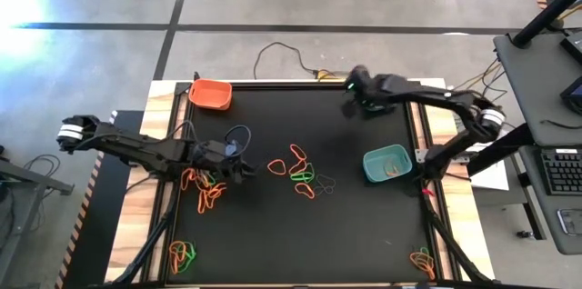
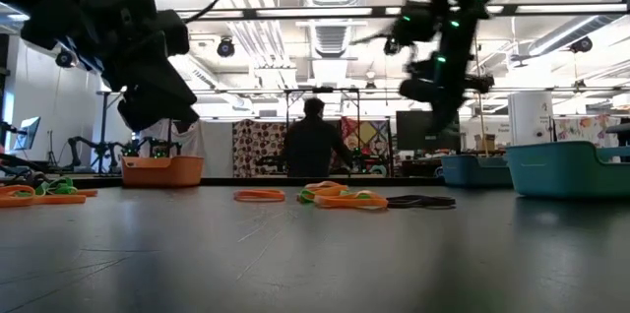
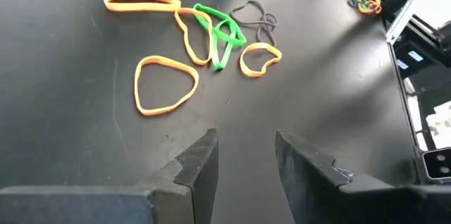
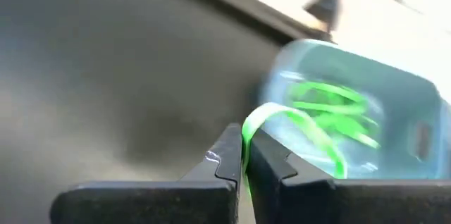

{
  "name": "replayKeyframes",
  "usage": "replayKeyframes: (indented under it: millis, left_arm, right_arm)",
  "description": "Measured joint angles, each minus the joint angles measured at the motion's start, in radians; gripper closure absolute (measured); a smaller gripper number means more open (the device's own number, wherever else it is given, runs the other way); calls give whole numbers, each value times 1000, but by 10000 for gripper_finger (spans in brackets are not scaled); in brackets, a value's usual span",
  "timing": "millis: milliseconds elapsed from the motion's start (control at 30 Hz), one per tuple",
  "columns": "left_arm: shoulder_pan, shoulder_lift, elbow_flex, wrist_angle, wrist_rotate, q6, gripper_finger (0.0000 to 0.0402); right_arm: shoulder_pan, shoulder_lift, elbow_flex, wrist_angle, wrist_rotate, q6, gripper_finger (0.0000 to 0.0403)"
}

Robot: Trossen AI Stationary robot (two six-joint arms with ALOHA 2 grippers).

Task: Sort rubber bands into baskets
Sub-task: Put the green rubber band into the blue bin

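Loose orange, green and dark rubber bands (image 1: 298,173) lie mid-mat; they also show in the left wrist view (image 3: 211,37). More rubber bands lie under my left arm (image 1: 205,189). My left gripper (image 3: 245,139) is open and empty above the mat, just left of the middle bands (image 1: 244,169). My right gripper (image 4: 244,136) is shut on a green rubber band at the far right (image 1: 353,103), raised above the table (image 2: 443,87). Past it is the blue basket (image 4: 352,111), with green bands inside. The orange basket (image 1: 211,94) stands far left, the teal basket (image 1: 388,164) at the right. My right gripper pinches the green rubber band (image 4: 248,127) between its two fingertips. The rest of the band curves out in a loop (image 4: 296,117) beyond the fingers toward the blue basket. The band is lifted clear of the mat.
More band clusters lie at the near left (image 1: 182,254) and near right (image 1: 423,260) corners of the mat. The blue basket (image 2: 472,168) and teal basket (image 2: 571,167) stand close together at the right. A person (image 2: 313,146) stands in the room beyond the table.
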Motion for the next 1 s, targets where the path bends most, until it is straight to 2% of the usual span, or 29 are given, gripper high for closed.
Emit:
replayKeyframes:
  millis: [100,233,333,667,833,1000]
  left_arm:
    - [25,4,0,13,6,10,276]
    - [65,4,0,6,56,30,276]
    - [114,4,0,-2,88,51,276]
    - [175,2,0,-5,163,103,276]
    - [187,2,0,-5,154,109,276]
    - [191,1,0,-5,154,115,276]
  right_arm:
    - [-127,-13,-37,6,-22,33,394]
    - [-254,3,-65,76,-149,34,394]
    - [-304,31,-79,144,-242,38,394]
    - [-333,152,-80,182,-291,162,387]
    - [-333,171,-78,186,-296,167,342]
    - [-326,119,-74,185,-239,171,289]
